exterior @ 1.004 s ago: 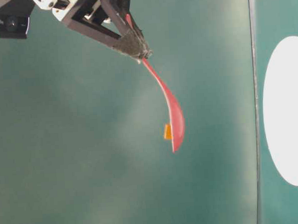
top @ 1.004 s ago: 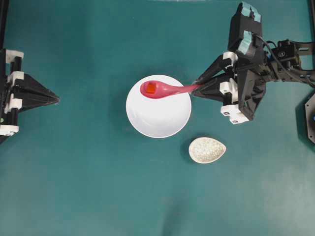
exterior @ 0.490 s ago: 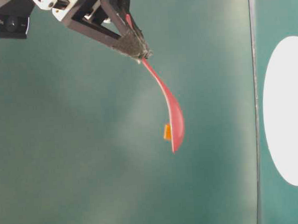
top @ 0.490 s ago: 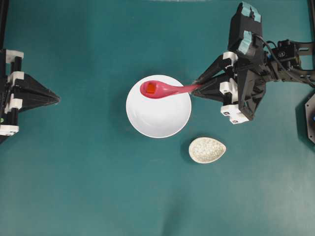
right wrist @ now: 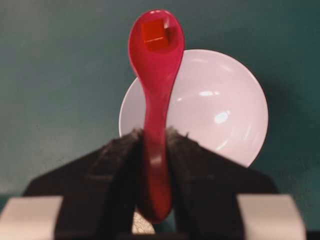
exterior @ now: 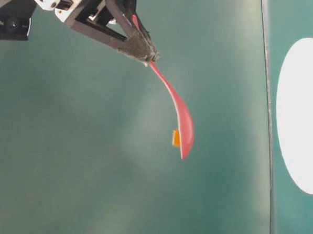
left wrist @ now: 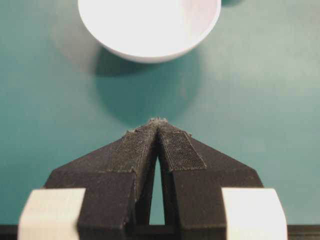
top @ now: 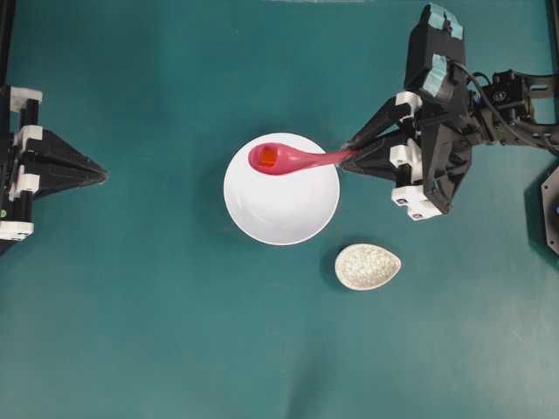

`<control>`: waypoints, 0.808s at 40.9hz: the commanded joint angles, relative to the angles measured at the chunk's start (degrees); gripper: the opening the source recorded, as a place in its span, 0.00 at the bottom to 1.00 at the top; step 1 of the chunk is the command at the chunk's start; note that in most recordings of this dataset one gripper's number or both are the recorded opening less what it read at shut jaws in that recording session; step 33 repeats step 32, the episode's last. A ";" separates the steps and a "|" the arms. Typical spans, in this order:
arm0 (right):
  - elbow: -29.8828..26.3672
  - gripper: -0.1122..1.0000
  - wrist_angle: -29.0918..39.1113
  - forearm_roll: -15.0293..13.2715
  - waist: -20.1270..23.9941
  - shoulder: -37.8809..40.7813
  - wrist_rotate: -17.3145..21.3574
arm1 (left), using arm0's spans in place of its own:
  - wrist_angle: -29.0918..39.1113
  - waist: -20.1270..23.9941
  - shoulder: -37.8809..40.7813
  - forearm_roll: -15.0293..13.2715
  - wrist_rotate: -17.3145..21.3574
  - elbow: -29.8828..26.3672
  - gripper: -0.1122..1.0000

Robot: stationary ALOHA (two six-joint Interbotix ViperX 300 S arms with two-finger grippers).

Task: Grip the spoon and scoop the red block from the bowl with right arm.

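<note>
From overhead, the right gripper [top: 347,155] clamps the handle of the spoon [top: 293,159], whose scoop hangs over the far-left part of the bowl [top: 281,214] with the red block [top: 268,156] lying in it; a speckled dish [top: 368,266] sits near-right of the bowl, and the left gripper [top: 100,176] rests well apart at the left edge, its jaws pressed together. At table level the spoon [exterior: 180,121] is lifted clear of the teal table [exterior: 69,153], the block [exterior: 175,138] in its scoop. The left wrist view shows closed fingers [left wrist: 175,150] short of the bowl [left wrist: 150,47]. The right wrist view shows the fingers [right wrist: 190,160] pinching the handle, the block [right wrist: 154,35] in the scoop above the bowl [right wrist: 220,110].
</note>
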 commanded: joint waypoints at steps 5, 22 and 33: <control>-1.67 0.31 -0.44 0.00 0.00 -0.97 0.44 | -0.79 0.18 0.70 0.09 0.09 -1.85 0.10; -1.58 0.31 -0.44 -0.09 0.00 -0.97 0.35 | -0.79 0.18 0.70 0.09 0.09 -1.85 0.10; -1.49 0.31 -0.18 -0.09 0.00 -0.97 0.26 | -0.88 0.18 0.70 0.09 0.09 -1.85 0.10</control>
